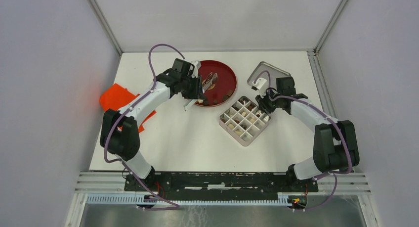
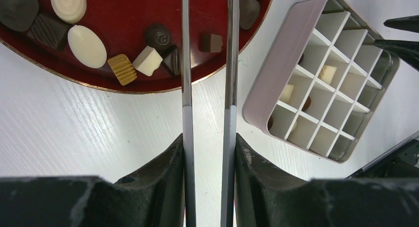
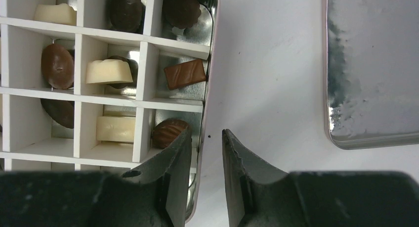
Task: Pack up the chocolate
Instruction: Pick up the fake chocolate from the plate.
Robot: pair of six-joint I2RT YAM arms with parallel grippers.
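Brown, dark and cream-white: the chocolate [image 2: 87, 45] comes in small mixed shapes, with ovals, cubes, a ribbed tan block and a shell-like piece. One round dark piece [image 2: 158, 36] has a raised swirl on top.

- About a dozen pieces lie loose on the red plate [image 2: 118, 9], just beyond the tin's left corner, a narrow strip of bench between plate and tin.
- More pieces sit in the tin [image 2: 269, 73], pale pink outside, bright metal inside, split by white dividers into a four-by-four grid. Mostly one piece per cell; some cells show only the metal floor.
- Left gripper [image 2: 207, 148]: closed on the metal tweezers [image 2: 186, 64], both blades pinched between its fingers. The blades run out over the plate's rim nearest the tin.
- Right gripper [image 3: 206, 138]: at the tin's right-hand wall, jaws a little apart and straddling the rim. One finger is over a corner cell, the other outside, with bench showing between that finger and the wall.
- Metal lid [image 3: 375, 64]: flat on the bench, right of the tin, apart from it.
- Orange object [image 1: 116, 98]: well left of the tin, at the bench's edge, partly under the left arm.
- Open white bench [image 1: 188, 138]: on the tin's near side, towards the arm bases.
- Grey walls close the bench on three sides.
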